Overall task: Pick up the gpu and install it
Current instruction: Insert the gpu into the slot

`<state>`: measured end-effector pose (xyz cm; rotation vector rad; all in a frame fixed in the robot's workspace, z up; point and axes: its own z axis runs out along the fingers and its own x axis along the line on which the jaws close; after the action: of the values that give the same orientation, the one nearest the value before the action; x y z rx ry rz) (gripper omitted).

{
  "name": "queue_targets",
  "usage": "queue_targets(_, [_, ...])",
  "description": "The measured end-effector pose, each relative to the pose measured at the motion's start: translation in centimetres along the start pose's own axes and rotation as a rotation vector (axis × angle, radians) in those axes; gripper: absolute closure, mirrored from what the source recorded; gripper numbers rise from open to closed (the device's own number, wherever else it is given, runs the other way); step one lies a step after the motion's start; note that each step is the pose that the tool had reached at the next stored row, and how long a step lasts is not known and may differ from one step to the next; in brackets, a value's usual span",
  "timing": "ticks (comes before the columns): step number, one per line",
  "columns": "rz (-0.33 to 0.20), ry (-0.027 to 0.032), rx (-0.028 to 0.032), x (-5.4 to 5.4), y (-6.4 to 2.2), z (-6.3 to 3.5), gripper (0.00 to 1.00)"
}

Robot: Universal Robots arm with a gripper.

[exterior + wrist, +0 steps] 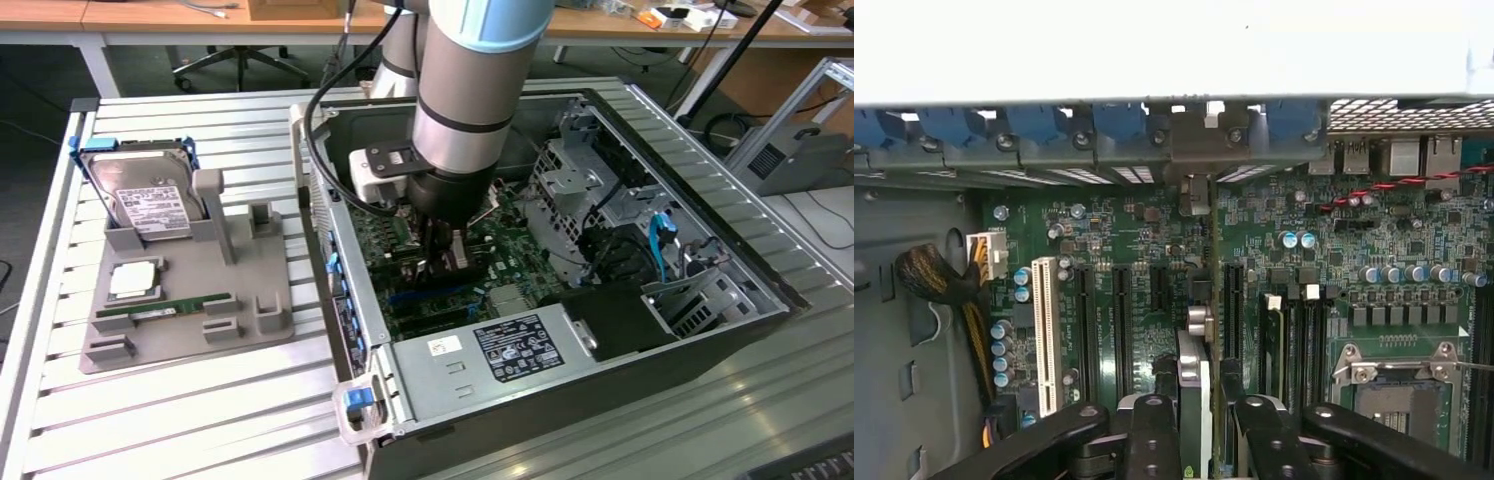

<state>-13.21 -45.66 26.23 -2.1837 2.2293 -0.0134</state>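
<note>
Exterior view: I have the hand (pixel 447 252) lowered inside the computer case (pixel 694 300), over the motherboard (pixel 514 250).

Wrist view: the hand (pixel 1199 420) grips the gpu (pixel 1194 400) edge-on between its fingers (pixel 1154 440). Thin dark card, silvery metal edge, long axis running straight ahead along the expansion slots (pixel 1122 320) directly beneath.

The arm (pixel 461 90) stands near vertical, wrist pointing straight down. The gripper (pixel 1199 415) hangs low, its black fingers (pixel 1154 430) closed on a thin upright card.

Lab: slatted workbench (pixel 200 420), desks (pixel 160 25), open computer case (pixel 641 330)
</note>
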Motion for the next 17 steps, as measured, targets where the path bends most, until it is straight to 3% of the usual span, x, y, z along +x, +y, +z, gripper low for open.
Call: queue_targets(17, [0.007,0.0002,0.0004,0.0,0.03,0.47,0.73])
